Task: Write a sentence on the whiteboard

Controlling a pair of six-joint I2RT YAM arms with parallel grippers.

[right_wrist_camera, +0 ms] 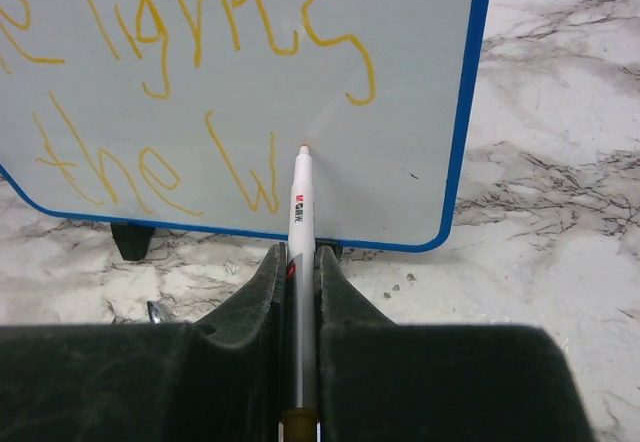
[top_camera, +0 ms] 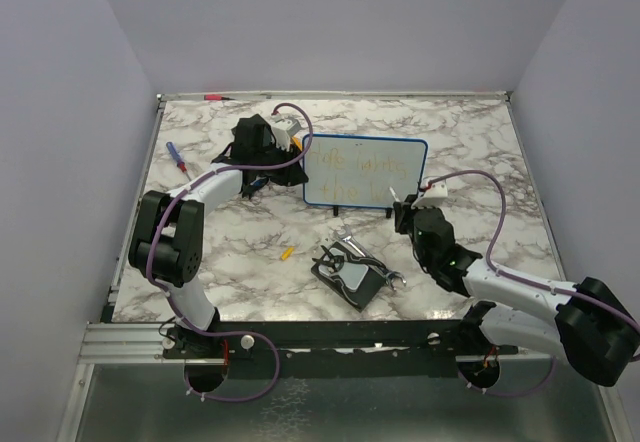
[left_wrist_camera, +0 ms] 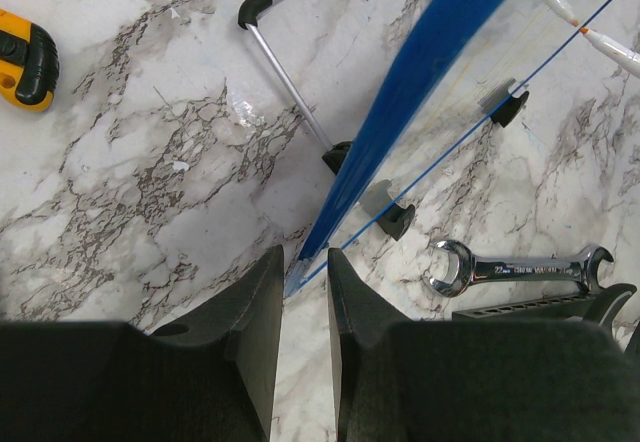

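The whiteboard (top_camera: 366, 169) stands upright on small black feet at the table's centre back, blue rim all round. The sentence (right_wrist_camera: 215, 24) runs in orange-yellow strokes over two lines, the lower one ending in "the w". My right gripper (right_wrist_camera: 301, 253) is shut on a white marker (right_wrist_camera: 300, 212), whose tip sits on or just off the board, right of the "w". In the top view this gripper (top_camera: 403, 208) is in front of the board's lower right part. My left gripper (left_wrist_camera: 305, 259) grips the board's blue rim (left_wrist_camera: 437, 54) about halfway up, at the board's left end (top_camera: 291, 158).
A black pad with wrenches (top_camera: 352, 271) lies in front of the board; one wrench (left_wrist_camera: 520, 268) shows beside my left fingers. A yellow-black tool (left_wrist_camera: 25, 62) lies left of the board, with a blue-handled screwdriver (top_camera: 177, 159) further left. A small yellow piece (top_camera: 287, 253) lies on the table.
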